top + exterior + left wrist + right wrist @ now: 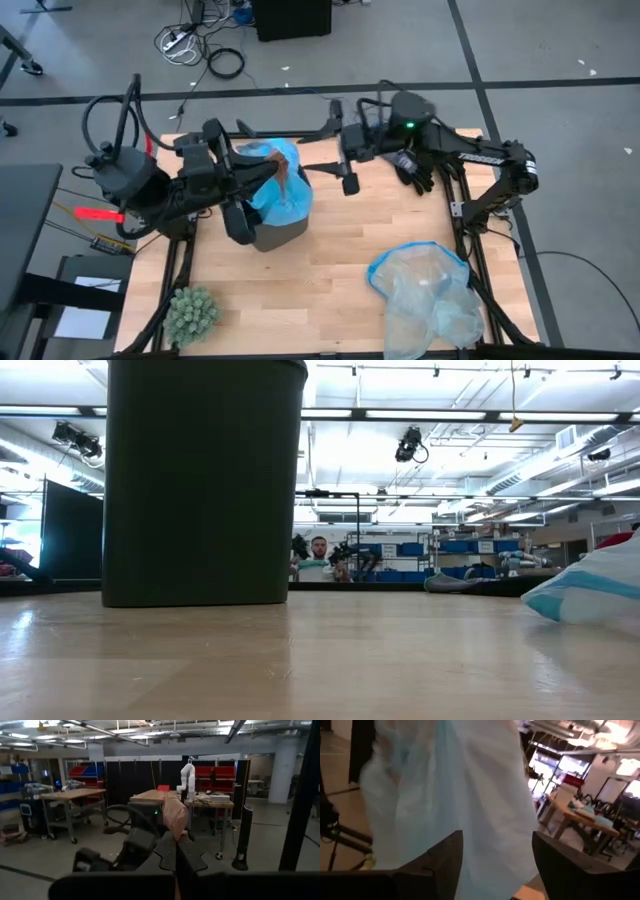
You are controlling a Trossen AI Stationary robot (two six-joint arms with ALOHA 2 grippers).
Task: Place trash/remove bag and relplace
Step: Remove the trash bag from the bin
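On a pale wooden table (330, 265) we see our left gripper (283, 172), clamped on the gathered brownish top of the sky-blue bag (285, 200), which hangs above the dark bin (200, 480), so keep hold of it; the right gripper (495, 865) hangs open.

A dark bin (272, 232) stands on the wooden table (330, 260), with a bright blue bag (285, 195) that hangs from the left gripper above it. The left gripper (283, 172) reaches over the bin's mouth, closed on the gathered brownish top of the bag (284, 180). The right gripper (350, 180) hangs over the table near the bin. A paler plastic bag (428, 290) lies on the table's right side, and a green spiky ball (191, 312) sits at the near left corner.
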